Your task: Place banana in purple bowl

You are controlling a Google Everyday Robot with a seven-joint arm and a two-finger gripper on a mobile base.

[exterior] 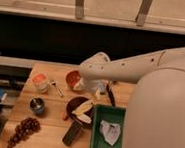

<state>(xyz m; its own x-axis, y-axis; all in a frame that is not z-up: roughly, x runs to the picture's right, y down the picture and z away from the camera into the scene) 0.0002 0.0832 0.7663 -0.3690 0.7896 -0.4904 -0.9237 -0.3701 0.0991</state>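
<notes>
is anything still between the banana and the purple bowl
Nothing visible does: the banana already lies inside the purple bowl. The gripper hangs well above the table, past the bowl's far side, with no object between them.

The banana point(83, 109), pale yellow and slightly curved, is seen lying inside the purple bowl point(73, 106), tilted across it. The bowl, round, deep and dark plum, is set upright on the table, below the gripper point(98, 93).
</notes>
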